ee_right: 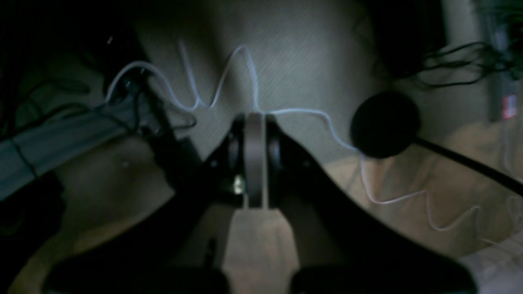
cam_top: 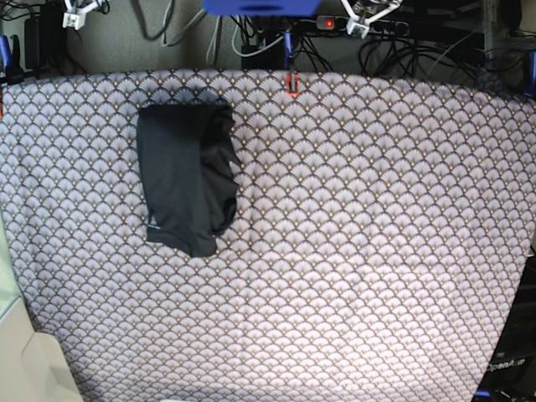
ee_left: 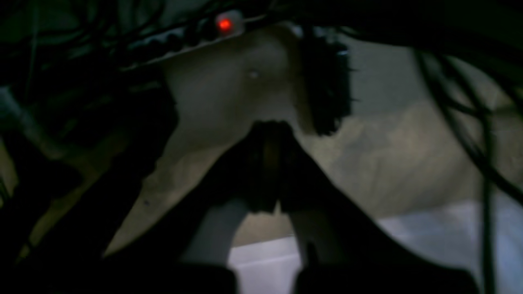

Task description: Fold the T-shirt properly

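The T-shirt (cam_top: pixel 184 180) lies folded into a narrow dark rectangle on the back left of the patterned table (cam_top: pixel 352 251), with bunched folds along its right side and a tiny pale tag (cam_top: pixel 153 224) near its front hem. Both arms are pulled back beyond the table's far edge. My left gripper (ee_left: pixel 270 130) is shut on nothing, hanging over the floor; in the base view it shows as a white piece (cam_top: pixel 368 15) at the top right. My right gripper (ee_right: pixel 254 122) is also shut and empty, seen at the top left (cam_top: pixel 79 10). Neither touches the shirt.
Behind the table run tangled cables and a power strip with a red light (cam_top: pixel 328 23), which also glows in the left wrist view (ee_left: pixel 224 24). A white coiled cable (ee_right: pixel 245 61) and a round black object (ee_right: pixel 384 124) lie below the right gripper. A red clip (cam_top: pixel 291 84) sits on the table's far edge.
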Controlling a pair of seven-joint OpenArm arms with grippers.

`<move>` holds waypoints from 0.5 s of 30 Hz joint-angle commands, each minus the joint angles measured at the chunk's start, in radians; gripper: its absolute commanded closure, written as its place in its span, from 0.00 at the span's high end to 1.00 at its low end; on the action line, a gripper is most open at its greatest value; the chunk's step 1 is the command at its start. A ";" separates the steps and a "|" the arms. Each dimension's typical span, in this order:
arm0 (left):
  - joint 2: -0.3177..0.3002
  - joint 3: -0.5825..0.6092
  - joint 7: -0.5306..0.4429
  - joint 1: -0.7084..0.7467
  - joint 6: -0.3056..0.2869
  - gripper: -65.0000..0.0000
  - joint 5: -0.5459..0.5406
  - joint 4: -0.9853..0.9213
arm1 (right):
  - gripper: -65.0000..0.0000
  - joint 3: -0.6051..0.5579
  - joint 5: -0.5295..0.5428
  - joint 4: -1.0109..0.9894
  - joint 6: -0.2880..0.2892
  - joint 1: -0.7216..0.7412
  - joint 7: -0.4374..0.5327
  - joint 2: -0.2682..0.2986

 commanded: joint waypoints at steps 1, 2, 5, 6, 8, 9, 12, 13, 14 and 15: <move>-0.015 0.002 -0.033 -0.022 0.016 0.00 -0.002 -0.066 | 0.00 0.003 -0.018 -0.054 0.002 0.005 0.012 0.029; -0.015 0.000 -0.066 -0.056 0.034 0.00 -0.002 -0.142 | 0.00 0.003 -0.039 -0.123 0.002 0.019 0.014 0.053; -0.021 -0.001 -0.147 -0.151 0.093 0.00 -0.005 -0.368 | 0.00 0.003 -0.111 -0.336 0.002 0.050 0.060 0.127; -0.021 -0.001 -0.178 -0.179 0.123 0.00 -0.005 -0.438 | 0.00 0.003 -0.153 -0.407 0.002 0.061 0.083 0.148; -0.021 -0.001 -0.241 -0.219 0.189 0.00 -0.005 -0.511 | 0.00 0.003 -0.254 -0.533 -0.078 0.088 0.120 0.182; -0.021 -0.001 -0.265 -0.230 0.229 0.00 -0.005 -0.511 | 0.00 0.003 -0.306 -0.574 -0.147 0.102 0.127 0.188; -0.017 -0.003 -0.279 -0.237 0.329 0.00 -0.007 -0.511 | 0.00 0.003 -0.458 -0.611 -0.312 0.139 0.131 0.184; -0.015 -0.003 -0.279 -0.237 0.360 0.00 -0.007 -0.511 | 0.00 0.003 -0.504 -0.616 -0.364 0.151 0.129 0.176; -0.014 -0.003 -0.279 -0.242 0.392 0.00 -0.007 -0.511 | 0.00 0.003 -0.544 -0.611 -0.404 0.160 0.127 0.162; -0.014 -0.003 -0.279 -0.251 0.419 0.00 -0.007 -0.511 | 0.00 0.003 -0.581 -0.609 -0.441 0.171 0.126 0.153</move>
